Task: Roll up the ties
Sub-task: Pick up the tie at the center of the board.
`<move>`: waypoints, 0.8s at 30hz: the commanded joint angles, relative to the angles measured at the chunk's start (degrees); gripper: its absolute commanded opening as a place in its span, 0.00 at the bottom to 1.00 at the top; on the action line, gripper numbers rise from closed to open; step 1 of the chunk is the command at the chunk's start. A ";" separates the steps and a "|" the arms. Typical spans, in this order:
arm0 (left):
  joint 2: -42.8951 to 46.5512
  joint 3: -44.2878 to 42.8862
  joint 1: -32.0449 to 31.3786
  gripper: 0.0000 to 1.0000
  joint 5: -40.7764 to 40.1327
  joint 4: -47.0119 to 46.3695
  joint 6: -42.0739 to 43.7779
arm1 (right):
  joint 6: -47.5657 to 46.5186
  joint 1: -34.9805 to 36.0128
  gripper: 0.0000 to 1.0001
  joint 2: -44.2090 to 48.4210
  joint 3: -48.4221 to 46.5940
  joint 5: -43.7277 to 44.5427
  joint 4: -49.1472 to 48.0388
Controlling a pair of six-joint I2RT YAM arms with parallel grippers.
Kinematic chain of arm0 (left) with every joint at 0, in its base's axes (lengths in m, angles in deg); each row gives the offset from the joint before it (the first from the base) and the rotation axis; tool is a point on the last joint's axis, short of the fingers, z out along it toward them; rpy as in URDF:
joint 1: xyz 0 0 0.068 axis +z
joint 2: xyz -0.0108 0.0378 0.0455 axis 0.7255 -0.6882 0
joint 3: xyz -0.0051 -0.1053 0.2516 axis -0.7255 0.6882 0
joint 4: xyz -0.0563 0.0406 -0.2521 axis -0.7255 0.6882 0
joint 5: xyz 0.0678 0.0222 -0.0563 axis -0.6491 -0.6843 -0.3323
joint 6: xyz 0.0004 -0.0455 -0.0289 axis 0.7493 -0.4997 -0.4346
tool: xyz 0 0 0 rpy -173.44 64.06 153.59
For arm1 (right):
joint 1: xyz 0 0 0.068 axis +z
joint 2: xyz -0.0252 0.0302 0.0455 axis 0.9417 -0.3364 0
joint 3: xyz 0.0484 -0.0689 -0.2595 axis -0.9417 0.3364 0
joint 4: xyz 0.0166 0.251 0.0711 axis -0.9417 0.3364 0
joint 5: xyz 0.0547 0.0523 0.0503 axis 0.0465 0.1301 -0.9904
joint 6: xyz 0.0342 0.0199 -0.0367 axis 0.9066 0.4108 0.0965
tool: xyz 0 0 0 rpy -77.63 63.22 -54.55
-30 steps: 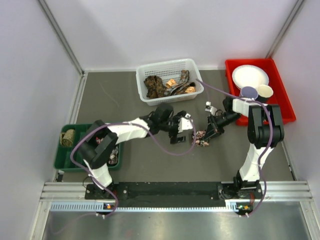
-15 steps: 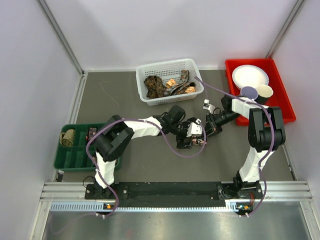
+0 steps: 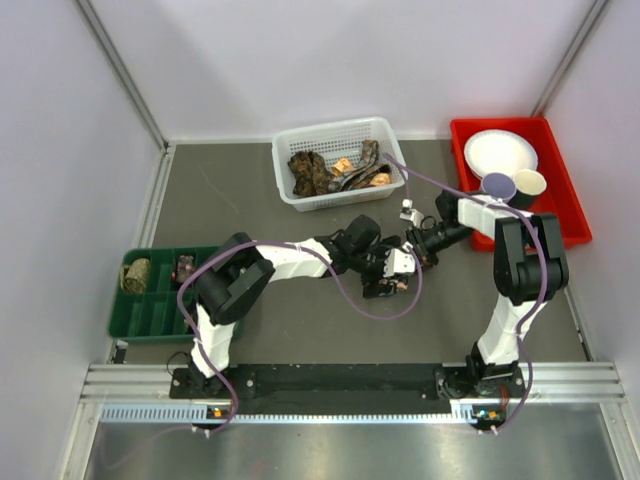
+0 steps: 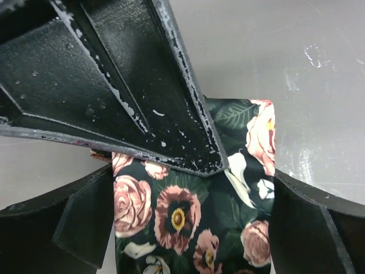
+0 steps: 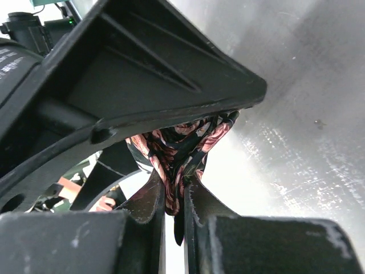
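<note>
One tie (image 4: 188, 217), dark with pink roses, lies flat on the grey table between the wide-apart fingers of my left gripper (image 4: 191, 234), which is open and straddles it. My right gripper (image 5: 174, 200) is shut on a bunched part of the same tie (image 5: 182, 142), and its black body (image 4: 114, 85) looms over the cloth in the left wrist view. From above, both grippers meet at mid-table, the left gripper (image 3: 388, 272) just left of the right gripper (image 3: 418, 252), and only a scrap of the tie (image 3: 397, 286) shows.
A white mesh basket (image 3: 290, 190) at the back holds several loose ties (image 3: 320, 172). The green tray (image 3: 150, 315) at the left holds at least three rolled ties (image 3: 135, 275). A red bin (image 3: 560, 210) with a plate and cups stands at the right.
My left arm has reached right across the table until its open fingers straddle the tie. The right gripper, still shut on the tie, has shifted slightly back and left.
</note>
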 commanded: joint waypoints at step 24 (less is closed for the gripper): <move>12.65 0.26 11.00 0.99 8.71 19.93 -20.82 | 1.44 -3.46 0.00 0.35 -3.66 -6.67 0.07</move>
